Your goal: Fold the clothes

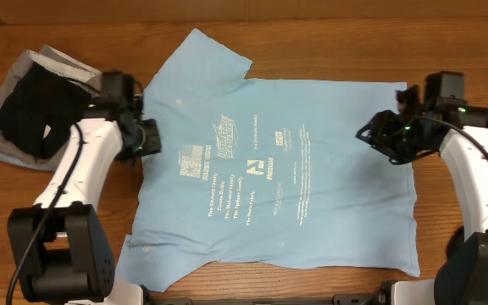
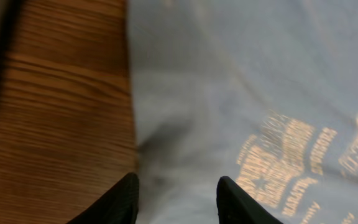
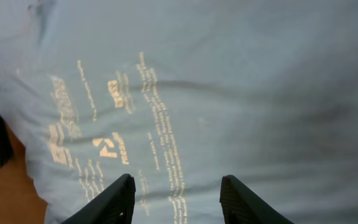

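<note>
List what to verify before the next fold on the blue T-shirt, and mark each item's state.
1. The light-blue T-shirt lies spread, print up, on the table: ok.
2. The left gripper is open and empty at the shirt's left edge: ok.
3. The right gripper is open and empty over the shirt's right part: ok.
4. The black and grey garments lie apart from the shirt, beside the left arm: ok.
5. Fingertips touching the cloth, ready to pinch: cannot tell.

T-shirt point(image 1: 286, 178) flat on table point(image 1: 447, 51), garment pile point(image 1: 32, 106) left of it
</note>
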{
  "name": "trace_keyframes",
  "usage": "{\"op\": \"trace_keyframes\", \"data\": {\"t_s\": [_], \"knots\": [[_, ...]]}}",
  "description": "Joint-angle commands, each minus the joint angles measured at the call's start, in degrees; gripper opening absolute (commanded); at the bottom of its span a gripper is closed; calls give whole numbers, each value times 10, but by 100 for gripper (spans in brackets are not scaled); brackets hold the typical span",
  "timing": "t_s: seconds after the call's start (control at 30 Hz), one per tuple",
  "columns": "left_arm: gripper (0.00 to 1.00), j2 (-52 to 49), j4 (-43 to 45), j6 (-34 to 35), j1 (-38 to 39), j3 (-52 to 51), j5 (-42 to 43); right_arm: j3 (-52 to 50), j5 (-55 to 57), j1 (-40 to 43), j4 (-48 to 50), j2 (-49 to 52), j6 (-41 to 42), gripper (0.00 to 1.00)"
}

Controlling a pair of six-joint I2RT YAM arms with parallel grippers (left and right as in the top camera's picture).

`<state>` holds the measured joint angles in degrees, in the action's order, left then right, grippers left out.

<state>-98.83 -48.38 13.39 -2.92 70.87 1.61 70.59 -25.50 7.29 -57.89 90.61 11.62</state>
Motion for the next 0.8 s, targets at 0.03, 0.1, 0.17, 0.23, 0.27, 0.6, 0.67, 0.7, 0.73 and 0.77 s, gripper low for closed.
{"op": "trace_keyframes", "data": {"t_s": [0.03,0.1,0.17,0.23,0.27,0.6,0.67,0.7,0.73,0.77], "knots": [[41,-22,21,-20,-35,-21,23,6,-22,-24,3,-2,-18,49],[41,-41,31,-37,-43,-34,60,6,-22,-29,3,-2,-16,49],[41,-68,32,-49,-48,-42,95,6,-22,-29,3,-2,-16,49],[41,-96,33,-55,-49,-43,124,6,-22,-29,2,-2,-16,49],[42,-108,35,-64,-49,-43,144,6,-22,-29,2,-2,-16,49],[4,-135,16,-55,-49,-40,202,6,-20,-29,2,-2,-16,48],[4,-116,-3,-28,-49,-29,177,6,-18,-29,3,-2,-16,48],[4,-104,-13,-17,-49,-22,166,6,-16,-29,3,-2,-16,48],[4,-90,-23,-7,-47,-14,153,6,-14,-29,3,-2,-16,48],[4,-76,-31,4,-44,-5,139,6,-13,-29,3,-2,-16,48]]}}
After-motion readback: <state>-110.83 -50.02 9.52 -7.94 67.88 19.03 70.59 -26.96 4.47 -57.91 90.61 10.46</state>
